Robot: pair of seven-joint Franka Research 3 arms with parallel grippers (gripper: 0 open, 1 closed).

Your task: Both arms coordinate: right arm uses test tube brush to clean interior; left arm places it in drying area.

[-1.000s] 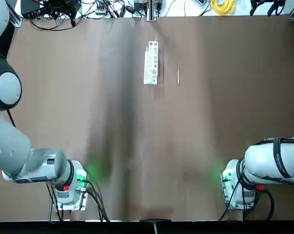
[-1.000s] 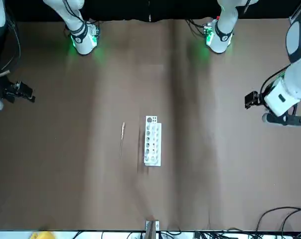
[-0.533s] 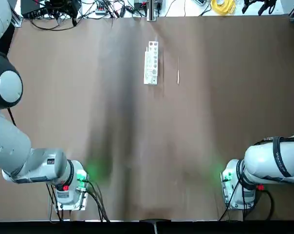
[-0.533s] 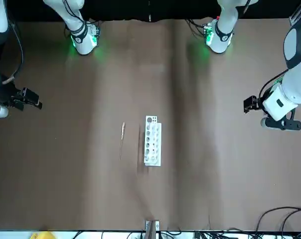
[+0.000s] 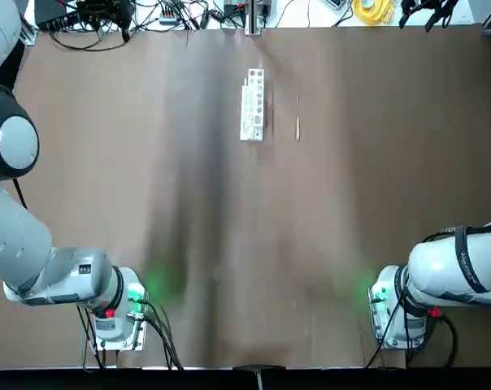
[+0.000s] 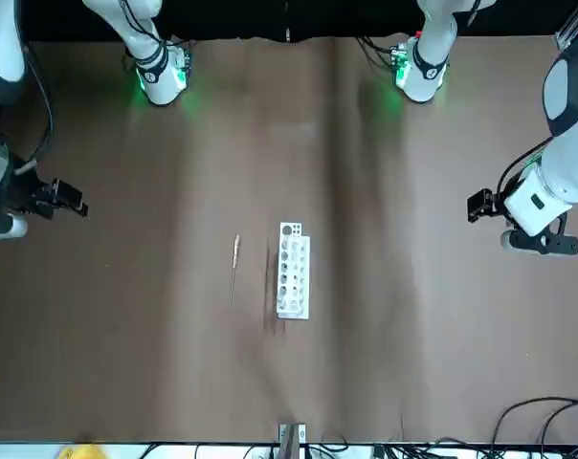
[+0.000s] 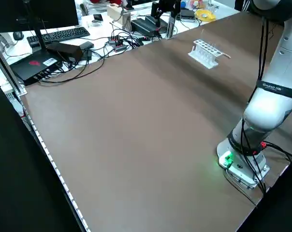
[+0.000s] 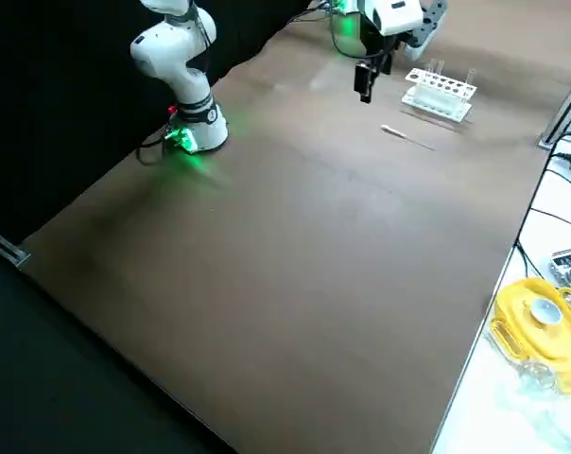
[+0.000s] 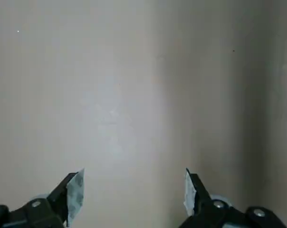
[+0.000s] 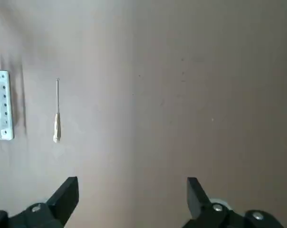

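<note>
Two empty pincers, left (image 9: 134, 197) and right (image 10: 133, 199), are being held wide open, well apart from the rack (image 6: 294, 273); beside it, the brush (image 6: 234, 270) is being left lying.

White rack (image 6: 292, 276) dotted with round holes, brown tabletop (image 6: 413, 316) — green-tinged, yellow tray (image 8: 550, 336)

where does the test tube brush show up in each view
top: test tube brush, right of the rack
front: left of the rack
left side: bristled end not clear, only a pale tip by the rack
right side: near the rack, upper right
left wrist: not in it
right wrist: upper left, beside the rack
shared landmark, except left wrist: white rack
</note>
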